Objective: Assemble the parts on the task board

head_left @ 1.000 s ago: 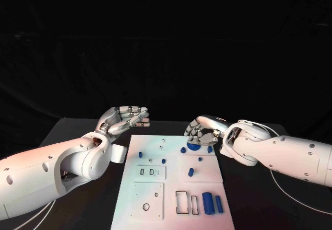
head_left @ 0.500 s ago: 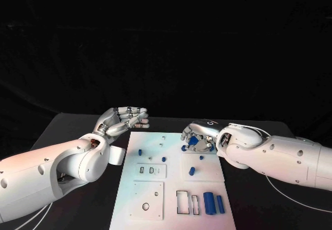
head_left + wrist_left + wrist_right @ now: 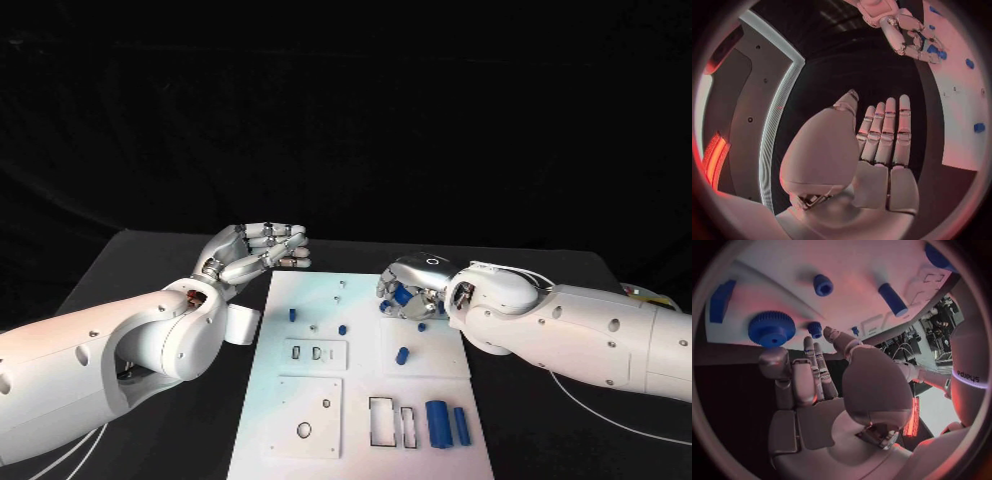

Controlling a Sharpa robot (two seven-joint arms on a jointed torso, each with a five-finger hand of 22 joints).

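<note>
The white task board [image 3: 361, 385] lies lengthwise on the black table. My right hand [image 3: 408, 288] hovers low over its far right corner with fingers partly curled and nothing held. Just past the fingertips sits a blue gear [image 3: 771, 329], mostly hidden under the hand in the head view. Small blue pegs [image 3: 822, 285] [image 3: 892, 299] stand on the board nearby. More blue parts stand further along: pegs [image 3: 293, 314] [image 3: 402, 354], a thick cylinder [image 3: 434, 421] and a bar [image 3: 459, 426]. My left hand [image 3: 260, 250] is raised left of the board's far corner, its fingers straight, side by side and empty.
Rectangular and round cut-outs [image 3: 387, 422] [image 3: 304, 431] mark the board's near half. Black table [image 3: 159, 270] lies bare on both sides of the board. My right forearm [image 3: 577, 335] crosses the table to the board's right.
My right hand has sunk and turned in over the board's far right corner, covering the blue gear there. The left hand has stayed in place.
</note>
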